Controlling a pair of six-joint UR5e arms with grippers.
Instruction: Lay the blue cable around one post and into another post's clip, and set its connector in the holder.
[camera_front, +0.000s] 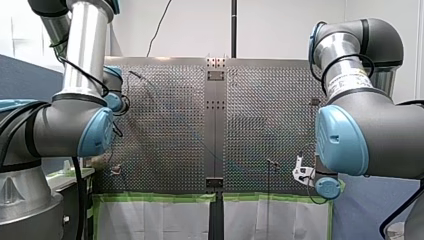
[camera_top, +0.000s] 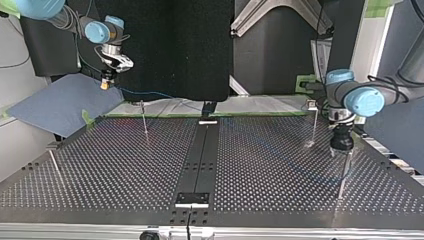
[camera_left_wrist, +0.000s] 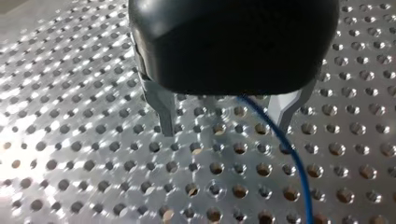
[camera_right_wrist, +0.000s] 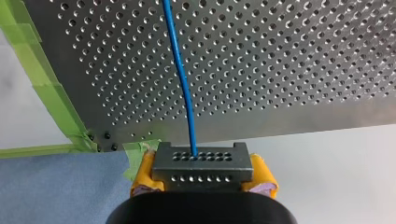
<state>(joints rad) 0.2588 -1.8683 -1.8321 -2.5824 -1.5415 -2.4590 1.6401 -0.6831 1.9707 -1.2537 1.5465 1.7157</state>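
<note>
Over perforated metal table (camera_right_wrist: 280, 70), thin blue cable (camera_right_wrist: 184, 84) looks light and limp, so my right gripper (camera_right_wrist: 203, 176) sensibly clamps its rigid grey connector block (camera_right_wrist: 203, 161); my left gripper (camera_left_wrist: 227, 119) gapes.

Counts, top view.
Arms 2: left arm (camera_top: 360, 100), right arm (camera_top: 97, 31).
Grippers 2: left gripper (camera_top: 341, 150), right gripper (camera_top: 105, 86).
Posts 4: left-edge post (camera_top: 54, 162), back-left post (camera_top: 145, 125), back-right post (camera_top: 313, 125), front-right post (camera_top: 343, 172).
Perforated panels 2: left panel (camera_top: 125, 160), right panel (camera_top: 280, 165).
Blue cable (camera_right_wrist: 184, 84) 1.
Connector (camera_right_wrist: 202, 165) 1.
Blue partition panels 2.
</note>
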